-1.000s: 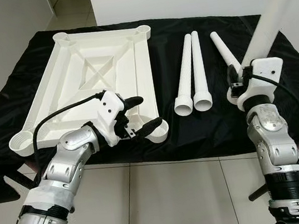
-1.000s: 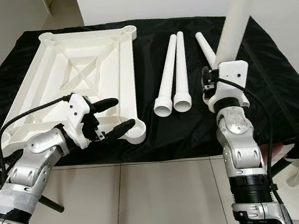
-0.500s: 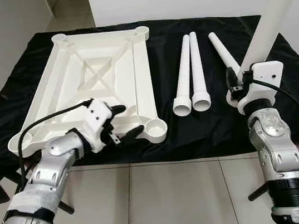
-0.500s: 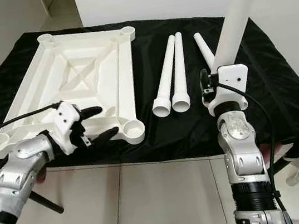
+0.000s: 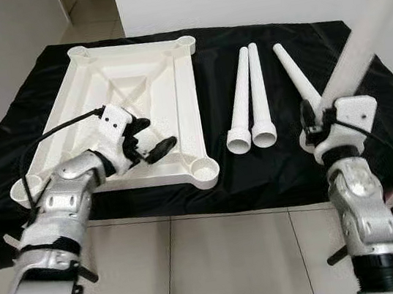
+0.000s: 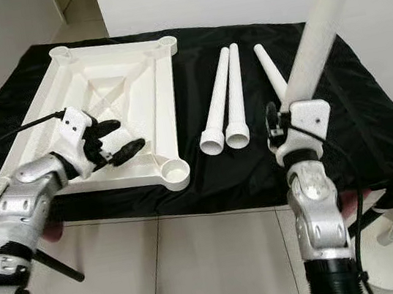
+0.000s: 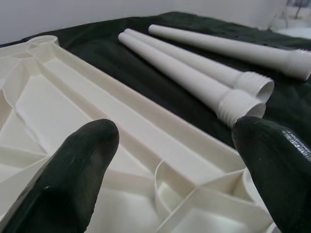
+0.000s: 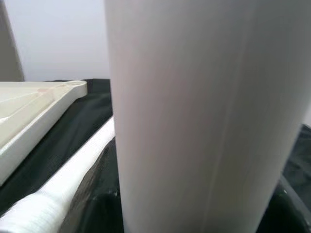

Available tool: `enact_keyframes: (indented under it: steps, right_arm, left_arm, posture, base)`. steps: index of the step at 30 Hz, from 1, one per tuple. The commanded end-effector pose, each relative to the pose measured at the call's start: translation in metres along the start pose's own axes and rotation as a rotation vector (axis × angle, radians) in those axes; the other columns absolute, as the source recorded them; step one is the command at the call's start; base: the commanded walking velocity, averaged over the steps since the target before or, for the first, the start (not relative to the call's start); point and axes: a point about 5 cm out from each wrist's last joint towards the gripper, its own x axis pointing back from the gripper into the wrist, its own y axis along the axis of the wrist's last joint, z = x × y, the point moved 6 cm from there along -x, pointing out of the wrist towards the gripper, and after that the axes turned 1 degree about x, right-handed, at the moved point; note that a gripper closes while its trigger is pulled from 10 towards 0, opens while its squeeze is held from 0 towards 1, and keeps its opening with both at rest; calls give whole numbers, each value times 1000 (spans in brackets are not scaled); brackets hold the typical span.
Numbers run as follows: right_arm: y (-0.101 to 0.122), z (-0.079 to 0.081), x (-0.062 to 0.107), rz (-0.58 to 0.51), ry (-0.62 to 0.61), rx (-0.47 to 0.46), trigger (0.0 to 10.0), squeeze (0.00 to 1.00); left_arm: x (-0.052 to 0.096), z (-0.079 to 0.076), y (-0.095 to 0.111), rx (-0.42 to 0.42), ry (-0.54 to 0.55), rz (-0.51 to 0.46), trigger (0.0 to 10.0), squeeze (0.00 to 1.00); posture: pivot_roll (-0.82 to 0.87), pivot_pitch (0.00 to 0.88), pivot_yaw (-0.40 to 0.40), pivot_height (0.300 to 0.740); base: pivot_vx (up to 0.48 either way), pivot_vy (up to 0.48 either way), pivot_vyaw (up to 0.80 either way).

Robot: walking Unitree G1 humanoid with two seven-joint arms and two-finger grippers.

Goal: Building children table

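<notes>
White plastic tabletop (image 5: 139, 111), lying underside up on the black cloth (image 5: 274, 172) that covers the work surface, its ribbed bracing and four round corner sockets exposed; the near-right socket (image 5: 205, 169) sits at the cloth's front edge and stands empty. To the tabletop's right lie two legs (image 5: 248, 98) side by side and touching, threaded wide ends toward the robot, and a third leg (image 5: 295, 82) further right, angled slightly away from the pair. The fourth leg (image 5: 366, 22) is raised, tilted up and to the right out of the frame, its lower end clamped in the right gripper (image 5: 310, 116), whose fingers are closed around it; the right forearm stands nearly vertical in front of the cloth's right portion, and in the right wrist view the leg's shaft passes close across the lens. The left gripper (image 5: 147, 138) hovers just above the tabletop's near ribbing, fingers (image 7: 77, 165) spread apart and holding nothing, the left elbow bent and the forearm reaching in from the front-left; whether a fingertip touches the plastic cannot be told. The step in hand appears to be fitting the first leg: none is yet seated. The next move likely calls for swinging the held leg's threaded end over a socket, upright, while the left gripper braces the tabletop against turning.
</notes>
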Motion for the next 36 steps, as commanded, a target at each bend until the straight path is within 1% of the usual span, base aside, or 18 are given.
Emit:
enact_keyframes:
  steps: [1, 3, 5, 7, 10, 11, 18, 19, 22, 28, 29, 36]
  right_arm:
    - [7, 0, 3, -37, -8, 1, 10000, 0]
    - [5, 1, 9, -41, -18, -19, 10000, 0]
    - [5, 1, 9, -41, -18, -19, 10000, 0]
    - [7, -2, 13, -60, -26, -51, 10000, 0]
    - [8, -4, 15, -69, -23, -55, 10000, 0]
    - [9, -5, 17, -80, -1, -20, 10000, 0]
    - [11, -6, 20, -89, 6, -16, 10000, 0]
    - [11, -6, 22, -87, 5, -8, 10000, 0]
    - [7, 0, 26, -61, 29, 14, 10000, 0]
    - [11, 2, 23, -82, 34, 11, 10000, 0]
    - [13, 1, 20, -88, 36, 16, 10000, 0]
    - [13, 0, 18, -89, 40, 24, 10000, 0]
  left_arm:
    - [9, 43, 4, 51, 388, -39, 10000, 0]
    - [8, 40, 6, 102, 401, -92, 10000, 0]
    - [8, 40, 6, 102, 401, -92, 10000, 0]
    - [8, 41, 4, 87, 425, -106, 10000, 0]
    - [7, 41, 4, 90, 436, -114, 10000, 0]
    - [6, 40, 3, 68, 447, -104, 10000, 0]
    - [6, 40, 0, 50, 456, -86, 10000, 0]
    - [8, 41, 2, 52, 461, -90, 10000, 0]
    - [12, 42, 8, 46, 466, -116, 10000, 0]
    - [13, 41, 9, 54, 503, -126, 10000, 0]
    - [14, 41, 10, 53, 510, -133, 10000, 0]
    - [15, 42, 12, 48, 515, -137, 10000, 0]
  posture:
    - [11, 0, -3, 740]
    - [12, 0, -17, 740]
    - [12, 0, -17, 740]
    - [21, 0, -29, 740]
    - [25, 0, -29, 740]
    - [27, 0, -28, 740]
    - [34, 0, -24, 740]
    - [38, 0, -26, 740]
    - [40, 0, -30, 740]
    - [47, 0, -40, 740]
    - [55, 0, -42, 740]
    - [63, 0, -45, 740]
  base:
    - [0, 0, 0]
    - [0, 0, 0]
    - [0, 0, 0]
    - [0, 0, 0]
    - [0, 0, 0]
    - [0, 0, 0]
    - [0, 0, 0]
    - [0, 0, 0]
    - [0, 0, 0]
    - [0, 0, 0]
    - [244, 0, 0]
    - [252, 0, 0]
